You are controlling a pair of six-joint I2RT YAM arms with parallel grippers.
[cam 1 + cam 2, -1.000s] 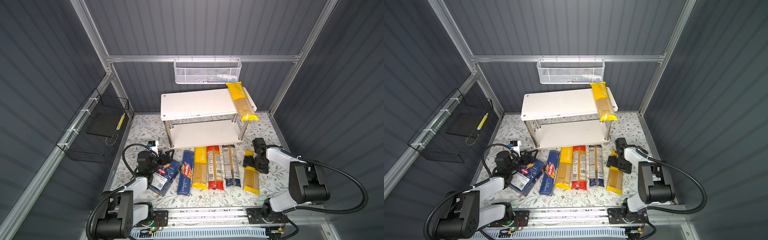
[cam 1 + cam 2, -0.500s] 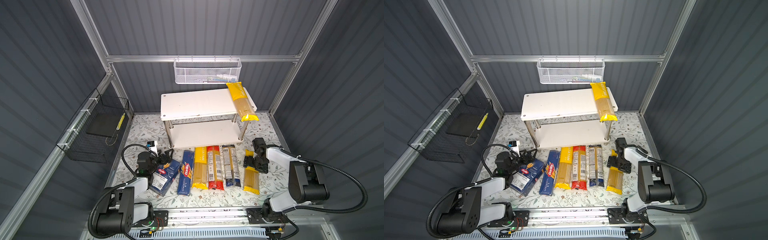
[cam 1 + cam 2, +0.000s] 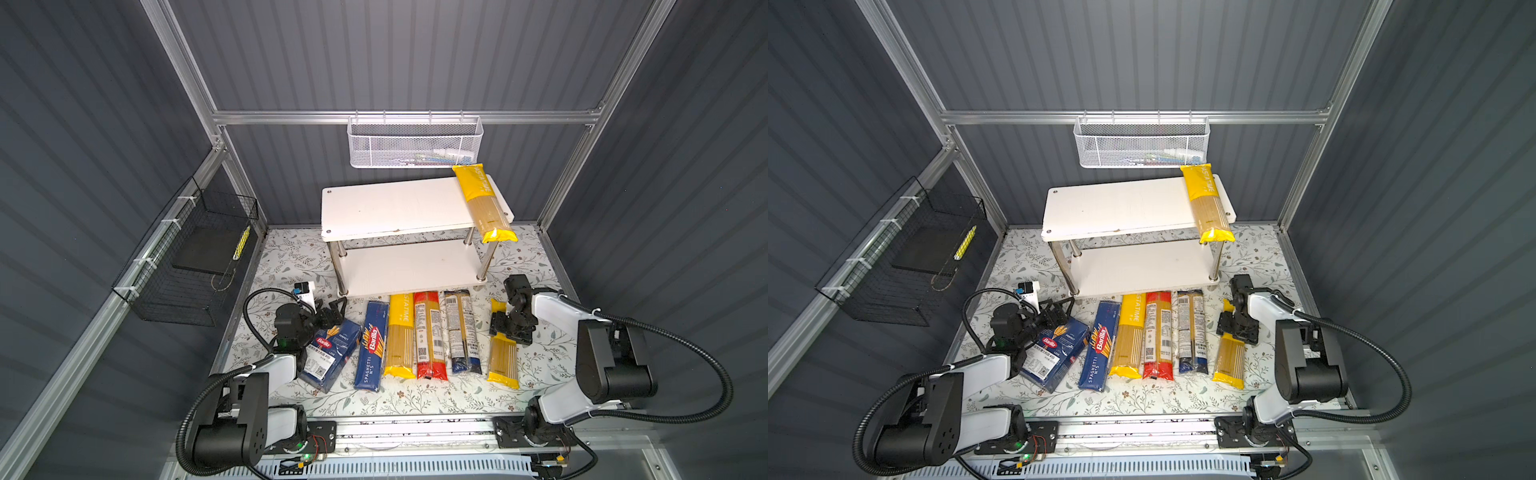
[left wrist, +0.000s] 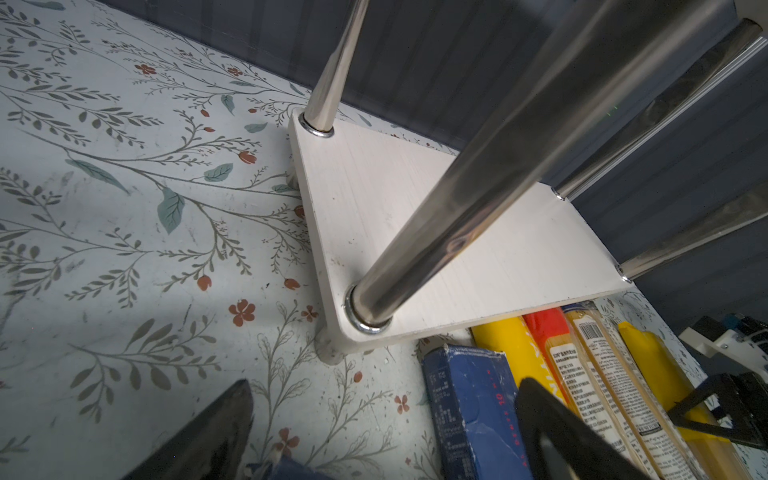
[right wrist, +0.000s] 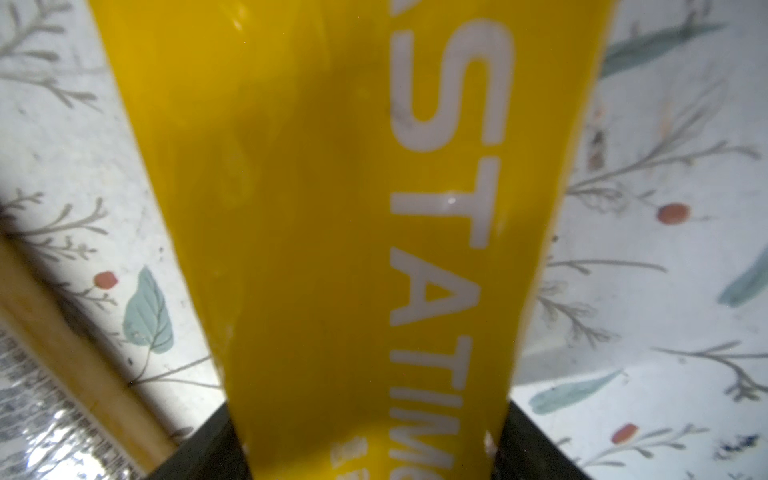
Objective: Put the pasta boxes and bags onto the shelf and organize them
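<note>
Shelf (image 3: 395, 208) sits upper centre in both top views, a PASTATIME bag (image 3: 484, 203) lying on its top board's right end and overhanging the front. My right arm folds low at lower right. The right gripper (image 3: 509, 328) points down, jaws pinching a yellow bag (image 5: 332, 208) on the mat (image 3: 291, 257). "STATIM" reads in the wrist view. My left gripper (image 3: 332, 311) lies low at lower left, jaws apart, at the upper end of the wide Barilla box (image 3: 332, 353). Beside that lies the "SPAGHETTI N.5" box (image 3: 372, 349).

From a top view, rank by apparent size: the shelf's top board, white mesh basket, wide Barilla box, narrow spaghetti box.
Largest: top board
Next: white mesh basket
Smallest: wide Barilla box and narrow spaghetti box, too close to rank; the wide one is partly hidden.
</note>
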